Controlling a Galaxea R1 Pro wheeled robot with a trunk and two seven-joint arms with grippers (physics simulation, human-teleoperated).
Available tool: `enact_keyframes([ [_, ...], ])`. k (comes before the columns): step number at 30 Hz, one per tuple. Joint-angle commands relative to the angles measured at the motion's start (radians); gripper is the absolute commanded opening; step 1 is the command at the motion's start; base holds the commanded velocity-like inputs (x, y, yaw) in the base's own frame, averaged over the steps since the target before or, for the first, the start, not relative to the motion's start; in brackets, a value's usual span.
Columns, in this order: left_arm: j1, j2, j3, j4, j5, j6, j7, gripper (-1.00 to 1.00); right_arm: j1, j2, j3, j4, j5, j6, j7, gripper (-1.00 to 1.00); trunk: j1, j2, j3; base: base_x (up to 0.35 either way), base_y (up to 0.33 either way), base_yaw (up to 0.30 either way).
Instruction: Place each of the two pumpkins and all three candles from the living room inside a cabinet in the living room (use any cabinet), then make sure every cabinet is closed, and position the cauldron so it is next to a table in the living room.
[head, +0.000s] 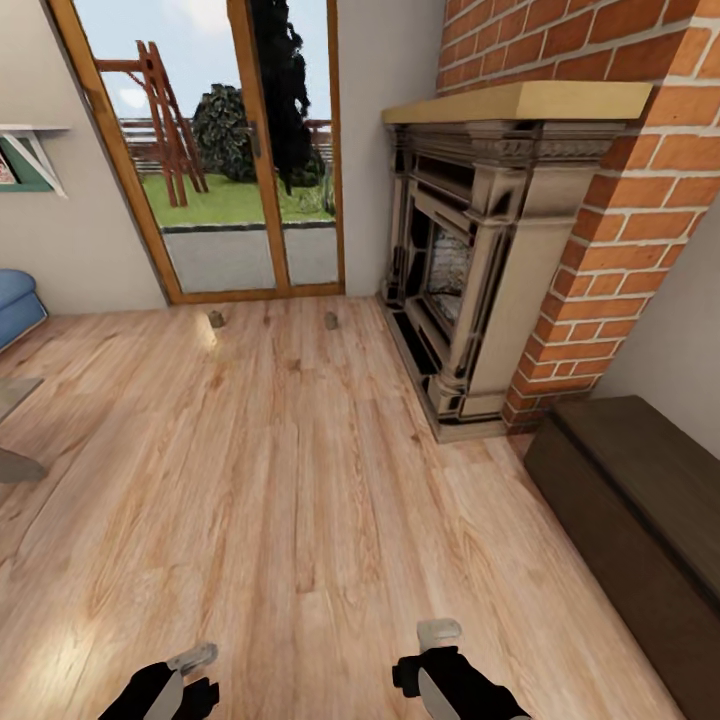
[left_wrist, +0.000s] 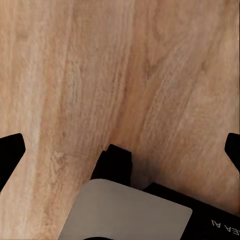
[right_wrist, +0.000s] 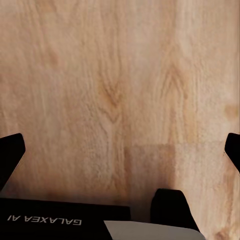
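Both sets of fingers hang low over the wood floor (head: 300, 500): the left fingers (left_wrist: 120, 150) spread wide apart with nothing between them, the right fingers (right_wrist: 120, 150) likewise. Just right of the right fingers runs the dark cabinet (head: 640, 520), its fronts shut. Far ahead of the fingers, two candles (head: 216, 319) (head: 331, 320) stand on the floor before the glass door (head: 230, 150), left of the fireplace (head: 470, 260).

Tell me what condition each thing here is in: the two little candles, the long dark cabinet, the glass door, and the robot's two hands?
Candles: upright on the floor by the glass door, apart.
Cabinet: closed as far as it shows.
Glass door: shut.
Left gripper: open, empty, over bare floor.
Right gripper: open, empty, over bare floor.
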Motion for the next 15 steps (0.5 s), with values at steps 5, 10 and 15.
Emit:
enact_keyframes([
  [5,0.0,0.0,-0.001,0.0,-0.001,0.0,0.0,1.0,0.0,0.0,0.0,0.0,0.002,0.0,0.0,1.0,0.0,0.0,0.0,0.329,0.0,0.0],
  [10,0.0,0.0,-0.001,0.0,-0.002,0.0,0.0,1.0,0.0,0.001,0.001,0.0,0.002,0.001,0.0,1.0,0.0,0.0,0.0,0.329,0.0,0.024],
  [15,0.0,0.0,-0.001,0.0,-0.003,0.0,0.0,1.0,0.0,0.001,0.001,0.0,0.002,0.001,0.0,1.0,0.0,0.0,0.0,0.329,0.0,0.209],
])
